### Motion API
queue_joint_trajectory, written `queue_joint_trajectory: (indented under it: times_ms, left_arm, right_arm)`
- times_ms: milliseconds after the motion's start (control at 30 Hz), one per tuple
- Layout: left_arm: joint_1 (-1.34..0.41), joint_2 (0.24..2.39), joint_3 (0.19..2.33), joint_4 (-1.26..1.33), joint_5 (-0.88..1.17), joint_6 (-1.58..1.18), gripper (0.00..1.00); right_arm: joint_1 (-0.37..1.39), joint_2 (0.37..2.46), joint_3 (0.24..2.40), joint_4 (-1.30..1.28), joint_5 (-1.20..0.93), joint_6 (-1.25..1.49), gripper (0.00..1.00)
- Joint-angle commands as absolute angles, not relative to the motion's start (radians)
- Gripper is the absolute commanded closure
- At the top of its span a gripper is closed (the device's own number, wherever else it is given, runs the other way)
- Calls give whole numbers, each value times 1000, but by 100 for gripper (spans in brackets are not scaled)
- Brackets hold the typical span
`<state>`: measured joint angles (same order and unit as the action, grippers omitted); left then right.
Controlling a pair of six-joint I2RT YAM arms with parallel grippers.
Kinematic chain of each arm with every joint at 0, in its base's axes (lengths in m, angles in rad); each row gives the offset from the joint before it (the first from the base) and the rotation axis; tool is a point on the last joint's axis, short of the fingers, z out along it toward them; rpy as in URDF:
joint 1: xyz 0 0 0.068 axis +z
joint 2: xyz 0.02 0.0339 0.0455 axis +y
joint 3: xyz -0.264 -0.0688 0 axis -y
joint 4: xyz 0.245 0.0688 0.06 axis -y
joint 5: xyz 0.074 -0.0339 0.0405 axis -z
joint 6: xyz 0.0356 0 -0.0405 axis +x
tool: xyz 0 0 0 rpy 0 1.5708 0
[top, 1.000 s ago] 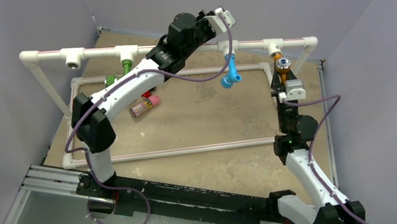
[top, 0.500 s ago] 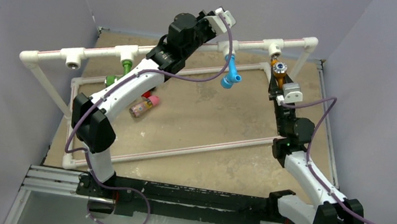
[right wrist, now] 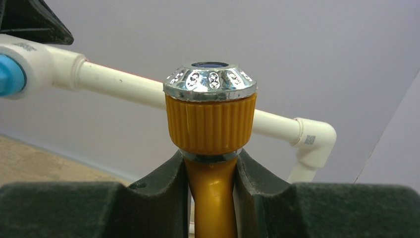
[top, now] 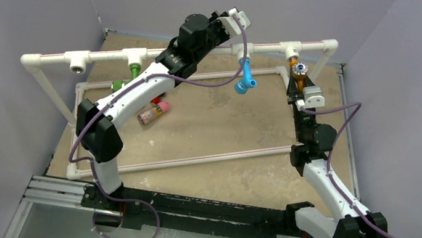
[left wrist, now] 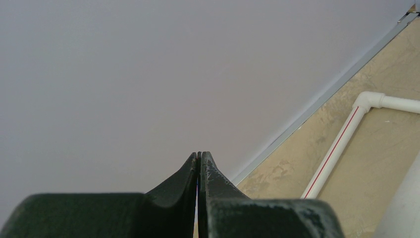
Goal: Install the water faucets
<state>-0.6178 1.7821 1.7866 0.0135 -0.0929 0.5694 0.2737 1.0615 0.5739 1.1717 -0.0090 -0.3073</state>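
Green faucet (top: 133, 71): hanging from pipe rail (top: 105, 55). Left jaws: pressed together, empty, raised. Blue faucet (top: 244, 77): hanging mid-rail. Orange faucet (right wrist: 210, 124): pinched in right jaws just under right tee (top: 294, 48); skewed entry could jam or drop it.

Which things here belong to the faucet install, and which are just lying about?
Job:
- orange faucet, clamped in the right gripper
- blue faucet and green faucet, on the white pipe frame
- open tee socket near its left end

Lying about:
- pink-capped object on the table
- left gripper, shut on nothing
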Motion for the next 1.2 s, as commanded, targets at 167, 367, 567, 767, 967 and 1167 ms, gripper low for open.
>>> queue_joint_trajectory:
  times_ms: [167,367,567,767,967,1167]
  left_arm:
    - [-672,1827,1733,-149,142,507,100]
    - [-672,1821,1730,-149,143,509,100]
    - [-672,1814,1721,-147,146,509,100]
    - [-672,1816,1723,-147,150,510,100]
    - [-672,1816,1721,-148,149,511,100]
    - [-672,1812,1718,-149,150,507,100]
  right_arm:
    - [270,1066,642,1223,8,-319,100]
    - [269,1096,627,1246,23,-314,100]
    - [270,1134,639,1279,28,-262,100]
    - [269,1127,676,1211,48,-131,100]
    - [270,1082,746,981,141,200,100]
    - [269,1045,717,918,198,602,100]
